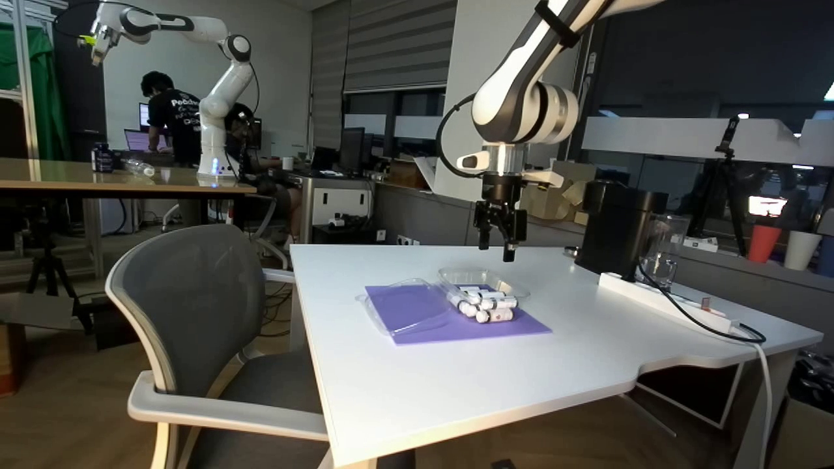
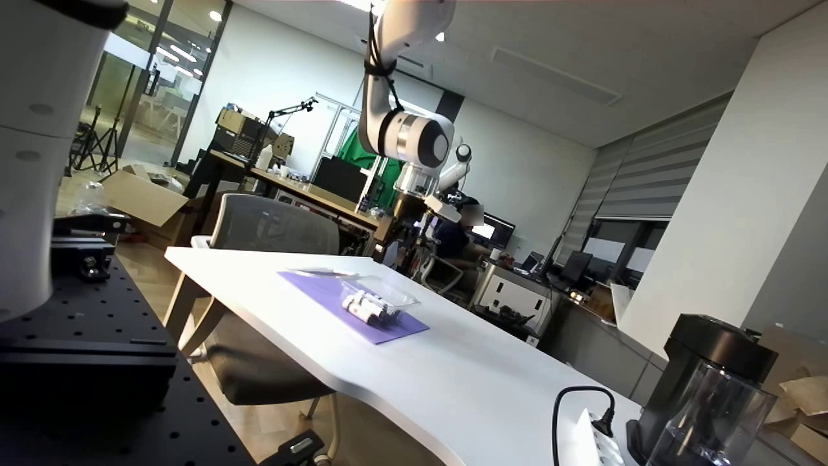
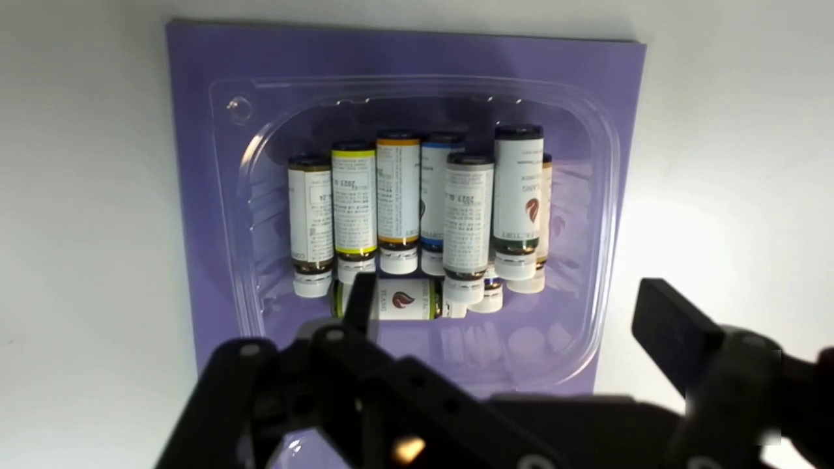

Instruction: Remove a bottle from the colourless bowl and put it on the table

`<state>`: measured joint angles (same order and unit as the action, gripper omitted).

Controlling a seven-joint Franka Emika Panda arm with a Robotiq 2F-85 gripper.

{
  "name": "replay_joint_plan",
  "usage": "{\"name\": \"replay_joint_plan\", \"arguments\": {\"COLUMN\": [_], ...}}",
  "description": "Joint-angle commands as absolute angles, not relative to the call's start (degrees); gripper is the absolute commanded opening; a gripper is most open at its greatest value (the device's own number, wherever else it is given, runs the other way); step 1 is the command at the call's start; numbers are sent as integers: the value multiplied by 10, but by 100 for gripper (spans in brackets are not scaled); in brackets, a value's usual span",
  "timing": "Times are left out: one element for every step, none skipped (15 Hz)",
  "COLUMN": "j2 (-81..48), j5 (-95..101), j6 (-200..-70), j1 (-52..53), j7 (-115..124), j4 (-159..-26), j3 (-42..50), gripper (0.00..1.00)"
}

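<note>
The gripper is spread wide w/ nothing btwn its fingers; in an exterior view it hangs well above the clear plastic bowl, touching nothing. Which bottle is wanted isn't specified. The white-capped bottles all lie in that bowl, piled up, bowl on the purple mat.

Key relation: in the wrist view the fingers stand L & R, so they'd close across the frame. Most bottles run top-to-btm there, caps toward btm edge, i.e. long axes approx. square to the closing line. So a pinch on the sides prob. needs little wrist turn. Exception: the crosswise bottle, running L–R at the row's cap ends; wrong way for this grip.

The row sits up-frame from the finger gap, mostly a bit L of its middle, so the next move prob. = shift up-frame, then down. Likely cand.: the grey-labelled bottle, which seems to rest atop its neighbours, cap nearest the gap. The green-edged bottle to its R looks raised too.

Risks: bottles packed side by side, so wide fingers may knock neighbours; finger at frame R shows outside the bowl's rim, could catch it. Set-down: white table, frame L or R.
</note>
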<state>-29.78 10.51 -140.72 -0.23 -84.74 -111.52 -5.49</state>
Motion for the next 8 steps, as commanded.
{"name": "replay_joint_plan", "arguments": {"j2": [-301, -305, -309, -314, -320, -326, -332, -339], "j5": [123, 126, 129, 131, 134, 138, 136, 135], "j6": [-1450, -1461, -1472, -1481, -1490, -1499, -1505, -1510], "j1": [-6, -7, -6, -7, -7, -7, -8, -8], "j7": [-842, -841, -839, -838, -837, -835, -831, -828], "j4": [-1144, -1149, -1151, -1152, -1151, -1149, -1145, -1142], "j3": [-53, -53, -52, -51, -50, -48, -47, -46], "gripper": [100, 100, 100, 100, 100, 100, 100, 100]}}
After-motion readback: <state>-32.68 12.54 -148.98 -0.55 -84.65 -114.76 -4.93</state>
